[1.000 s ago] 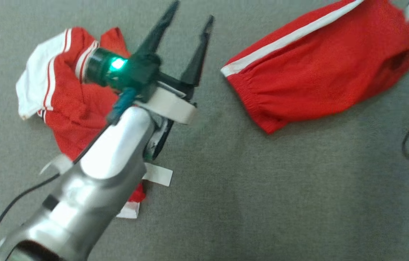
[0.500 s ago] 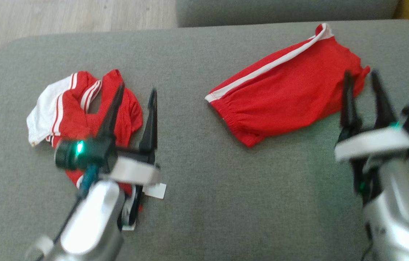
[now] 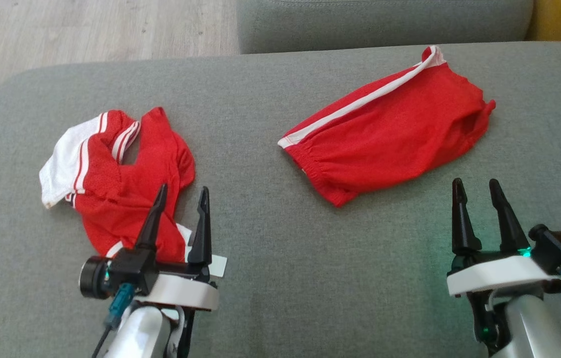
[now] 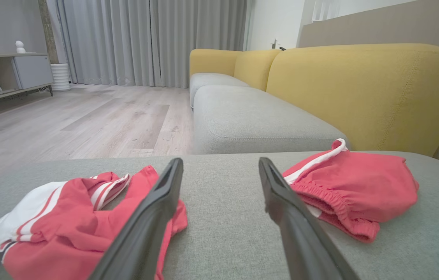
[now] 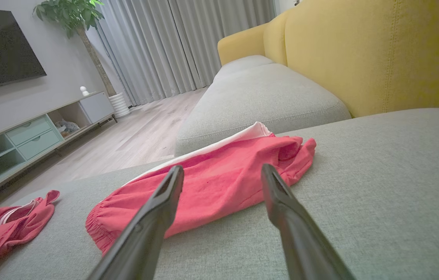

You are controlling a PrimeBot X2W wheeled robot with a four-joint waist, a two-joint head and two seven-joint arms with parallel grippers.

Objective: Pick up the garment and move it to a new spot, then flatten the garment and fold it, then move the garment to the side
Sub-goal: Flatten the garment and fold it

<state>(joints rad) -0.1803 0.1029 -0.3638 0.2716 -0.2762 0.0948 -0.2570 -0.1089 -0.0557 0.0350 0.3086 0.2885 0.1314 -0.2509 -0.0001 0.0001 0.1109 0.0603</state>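
Note:
A crumpled red jersey with white panels and stripes (image 3: 121,189) lies on the left of the grey sofa cushion (image 3: 280,288). Folded red shorts with a white side stripe (image 3: 390,134) lie flat at the right rear. My left gripper (image 3: 183,189) hovers open over the jersey's near right edge, holding nothing. My right gripper (image 3: 475,182) is open too, just in front of the shorts and apart from them. In the left wrist view the open gripper (image 4: 220,160) points between the jersey (image 4: 67,217) and the shorts (image 4: 359,186). The right wrist view has the open gripper (image 5: 222,167) aimed at the shorts (image 5: 219,182).
A second grey cushion (image 3: 385,20) adjoins the back edge, and the yellow backrest (image 4: 359,89) runs along the right. Wooden floor (image 3: 86,25) lies beyond the cushion's rounded left rear corner. A TV cabinet (image 5: 28,132) stands across the room.
The head camera has pulled back, so more of the cushion shows. Both grippers have drawn back toward the near edge, the left off the jersey's middle, the right away from the shorts. Both garments stay put.

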